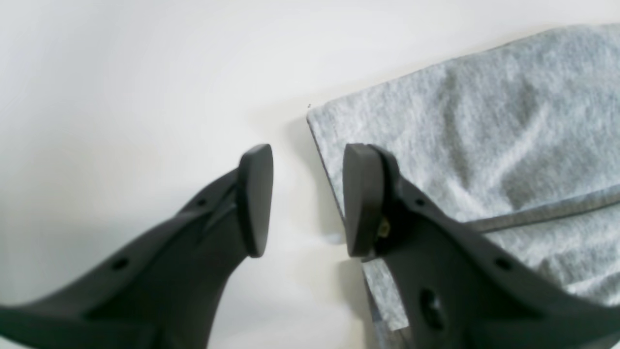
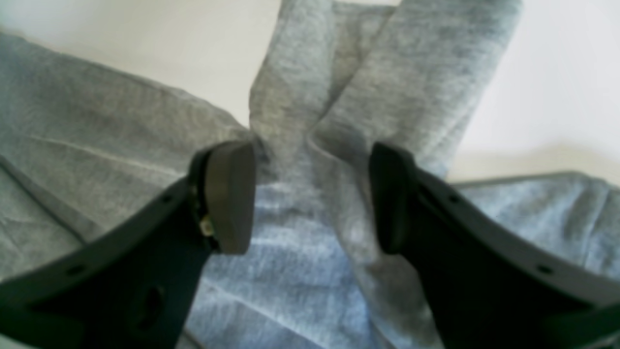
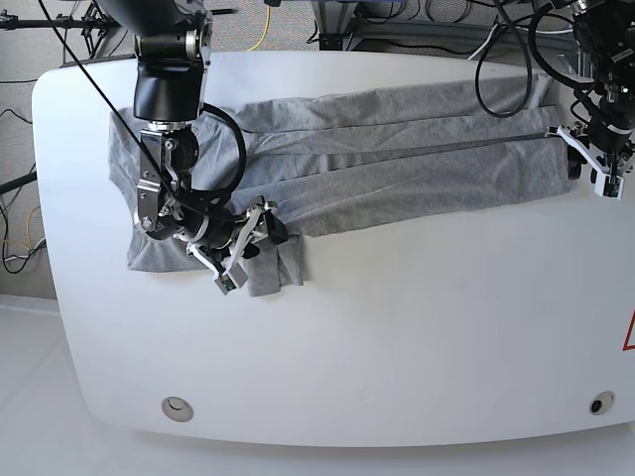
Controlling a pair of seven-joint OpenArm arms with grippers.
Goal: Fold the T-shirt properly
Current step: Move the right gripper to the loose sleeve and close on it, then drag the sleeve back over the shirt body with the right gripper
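No lettering, label or number can be read in any view. The only sign is a partial red mark, like the corner of a triangle, on the bench (image 3: 397, 327) at its right edge (image 3: 629, 332), cut off by the frame; its content cannot be made out

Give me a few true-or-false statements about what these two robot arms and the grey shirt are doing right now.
1. The T-shirt lies stretched lengthwise across the white table. True.
2. The left gripper is clamped on cloth. False: its jaws stand open at the shirt's edge, with bare table between them.
3. The right gripper is open over a bunched fold. True.
4. The shirt is already a neat square. False: a sleeve sticks out.
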